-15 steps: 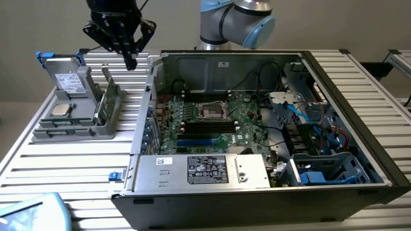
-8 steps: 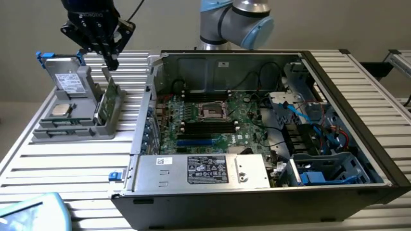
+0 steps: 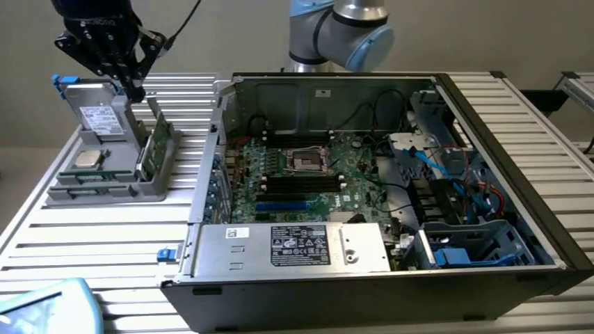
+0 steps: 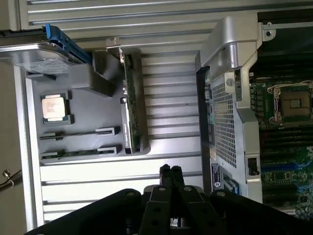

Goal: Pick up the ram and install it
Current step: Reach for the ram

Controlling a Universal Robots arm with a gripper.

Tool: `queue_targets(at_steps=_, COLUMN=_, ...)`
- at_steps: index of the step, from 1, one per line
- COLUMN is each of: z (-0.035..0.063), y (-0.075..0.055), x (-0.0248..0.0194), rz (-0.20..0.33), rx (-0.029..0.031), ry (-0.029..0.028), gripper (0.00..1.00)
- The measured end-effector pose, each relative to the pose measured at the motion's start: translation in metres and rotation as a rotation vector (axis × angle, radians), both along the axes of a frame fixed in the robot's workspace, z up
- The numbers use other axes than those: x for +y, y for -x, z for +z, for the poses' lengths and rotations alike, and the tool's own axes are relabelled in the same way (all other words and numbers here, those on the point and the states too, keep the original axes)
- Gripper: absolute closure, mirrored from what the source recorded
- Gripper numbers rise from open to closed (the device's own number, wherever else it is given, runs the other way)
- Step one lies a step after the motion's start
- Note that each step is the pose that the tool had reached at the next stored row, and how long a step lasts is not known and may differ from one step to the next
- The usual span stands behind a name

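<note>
**K:** Gripper (image 3: 138, 92) is shut, fingertips pressed together with nothing between them. It hangs over the far end of the grey tray (image 3: 65, 195), touching nothing.

**M:** Where is the ram?

**K:** The ram (image 4: 73, 153) looks like the thin green stick lying in a slot at the tray's near end, just past the silver processor (image 4: 53, 107). It is untouched.

**M:** Hazards, left to right?

**K:** A hard drive (image 3: 97, 115) leans at the tray's far end, on the exterior view's left. I judge a crooked descent could clip it. Next is the ram itself. Closed fingers cannot straddle a thin board, so they would likely press on the chips instead of gripping. A tall green card (image 3: 153, 142) stands on edge along the tray's other side, close to the slots. Fingers spreading there could knock it over. The open computer case (image 3: 371, 306) sits just beside the tray on the exterior view's right, and its wall could catch a carried stick.

**M:** Arm pose?

**K:** The wrist points down over the tray, slightly tilted. The arm's grey-and-blue joint (image 3: 339, 28) rises behind the case, well apart from the tray.
</note>
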State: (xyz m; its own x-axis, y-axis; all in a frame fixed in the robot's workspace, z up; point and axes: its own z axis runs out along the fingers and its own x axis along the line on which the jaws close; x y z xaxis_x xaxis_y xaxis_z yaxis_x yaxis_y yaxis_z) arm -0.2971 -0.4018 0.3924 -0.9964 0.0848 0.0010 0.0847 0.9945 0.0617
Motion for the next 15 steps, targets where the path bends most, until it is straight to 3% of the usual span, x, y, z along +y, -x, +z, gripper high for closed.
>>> queue_targets(at_steps=9, z=-0.0012, y=0.041, x=-0.0016, rz=0.0, rx=0.0131, ry=-0.001, gripper=0.89)
queue_targets(at_steps=15, z=-0.0037, y=0.067, x=-0.0021, rz=0.001, rx=0.0285, ry=-0.0021, gripper=0.89)
